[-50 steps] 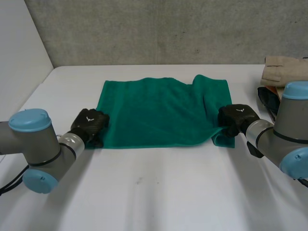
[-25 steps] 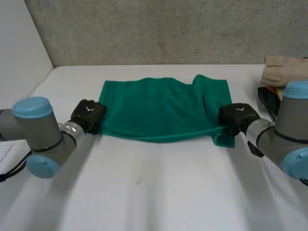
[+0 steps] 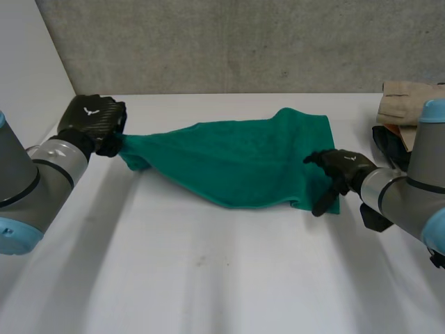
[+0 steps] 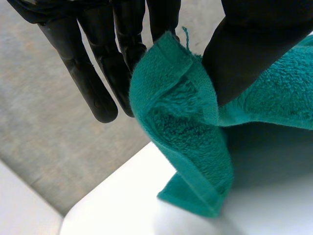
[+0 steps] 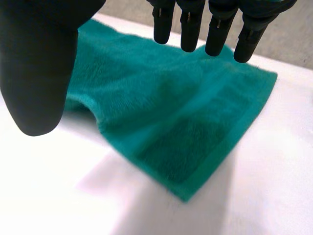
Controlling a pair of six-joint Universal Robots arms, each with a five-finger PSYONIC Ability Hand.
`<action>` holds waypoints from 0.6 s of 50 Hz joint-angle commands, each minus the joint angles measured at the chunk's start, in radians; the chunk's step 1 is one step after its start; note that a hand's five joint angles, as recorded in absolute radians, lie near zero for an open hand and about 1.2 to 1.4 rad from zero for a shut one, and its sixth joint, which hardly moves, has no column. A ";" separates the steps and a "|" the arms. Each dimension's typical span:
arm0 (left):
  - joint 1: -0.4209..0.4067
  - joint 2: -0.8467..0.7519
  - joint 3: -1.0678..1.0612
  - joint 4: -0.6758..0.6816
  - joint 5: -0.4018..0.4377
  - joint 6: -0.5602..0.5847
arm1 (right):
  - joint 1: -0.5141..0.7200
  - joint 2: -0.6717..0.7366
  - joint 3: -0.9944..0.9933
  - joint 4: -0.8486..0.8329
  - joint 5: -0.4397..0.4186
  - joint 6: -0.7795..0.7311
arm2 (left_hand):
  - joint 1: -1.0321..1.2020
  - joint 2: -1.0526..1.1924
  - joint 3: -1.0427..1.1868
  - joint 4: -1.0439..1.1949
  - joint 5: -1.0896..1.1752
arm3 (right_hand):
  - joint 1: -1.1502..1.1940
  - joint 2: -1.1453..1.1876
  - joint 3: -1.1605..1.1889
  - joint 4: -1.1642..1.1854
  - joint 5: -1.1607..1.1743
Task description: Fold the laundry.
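White table [image 3: 208,278]: left robot hand [image 3: 90,118] pinches green towel [image 3: 243,160] at corner, right robot hand [image 3: 341,170] spread over opposite end.

Head view looks down from behind — both close wrist views share the towel [image 3: 243,160].

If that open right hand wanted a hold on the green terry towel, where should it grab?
Probably the near right corner of the green terry towel, lying flat on the white table below the open right hand. Come in from the towel's right side, thumb sliding under the hem; the left hand pinches a left corner, lifted.
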 commanded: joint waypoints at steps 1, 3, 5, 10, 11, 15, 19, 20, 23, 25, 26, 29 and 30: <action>0.056 -0.005 0.015 0.013 -0.046 0.001 | -0.022 -0.045 0.104 0.001 -0.008 -0.187 | 0.242 0.202 0.208 0.197 0.237 | 0.137 0.156 0.156 0.154 0.174; 0.075 -0.007 0.015 0.021 -0.046 -0.002 | -0.016 -0.037 0.118 -0.013 -0.007 -0.238 | 0.242 0.202 0.208 0.197 0.237 | 0.181 0.200 0.201 0.198 0.218; 0.083 -0.007 0.015 0.024 -0.041 -0.005 | -0.011 -0.021 0.124 -0.054 -0.004 -0.290 | 0.242 0.202 0.208 0.197 0.237 | 0.278 0.297 0.297 0.294 0.314; 0.079 -0.010 0.004 0.025 -0.040 -0.004 | -0.008 0.036 0.115 -0.139 0.000 -0.341 | 0.242 0.202 0.208 0.197 0.237 | 0.299 0.318 0.318 0.315 0.335; 0.077 -0.014 0.001 0.025 -0.040 -0.004 | -0.008 0.042 0.111 -0.147 0.000 -0.342 | 0.242 0.202 0.208 0.197 0.237 | 0.299 0.318 0.318 0.315 0.335; 0.071 -0.019 0.000 0.025 -0.040 -0.005 | -0.010 0.087 0.083 -0.185 -0.003 -0.341 | 0.242 0.202 0.208 0.197 0.237 | 0.352 0.371 0.371 0.368 0.388; 0.072 -0.021 0.001 0.027 -0.038 -0.007 | -0.010 0.121 0.054 -0.203 -0.002 -0.342 | 0.242 0.202 0.208 0.197 0.237 | 0.393 0.412 0.412 0.409 0.429; 0.073 -0.021 0.001 0.027 -0.038 -0.007 | -0.010 0.131 0.045 -0.207 -0.003 -0.345 | 0.242 0.202 0.208 0.197 0.237 | 0.407 0.426 0.427 0.424 0.444; 0.073 -0.021 0.001 0.027 -0.038 -0.007 | -0.010 0.151 0.028 -0.210 0.000 -0.352 | 0.242 0.202 0.208 0.197 0.237 | 0.425 0.444 0.444 0.442 0.462; 0.071 -0.021 0.001 0.027 -0.038 -0.007 | -0.010 0.168 0.011 -0.211 -0.002 -0.356 | 0.242 0.202 0.208 0.197 0.237 | 0.484 0.503 0.503 0.500 0.520; 0.071 -0.022 0.001 0.027 -0.038 -0.007 | -0.010 0.171 0.006 -0.211 -0.003 -0.358 | 0.242 0.202 0.208 0.197 0.237 | 0.487 0.506 0.506 0.503 0.523; 0.073 -0.024 0.001 0.028 -0.038 -0.007 | -0.010 0.184 -0.007 -0.213 -0.002 -0.359 | 0.242 0.202 0.208 0.197 0.237 | 0.487 0.506 0.506 0.503 0.523; 0.074 -0.024 0.001 0.028 -0.038 -0.007 | -0.010 0.190 -0.011 -0.214 -0.002 -0.359 | 0.242 0.202 0.208 0.197 0.237 | 0.487 0.506 0.506 0.503 0.523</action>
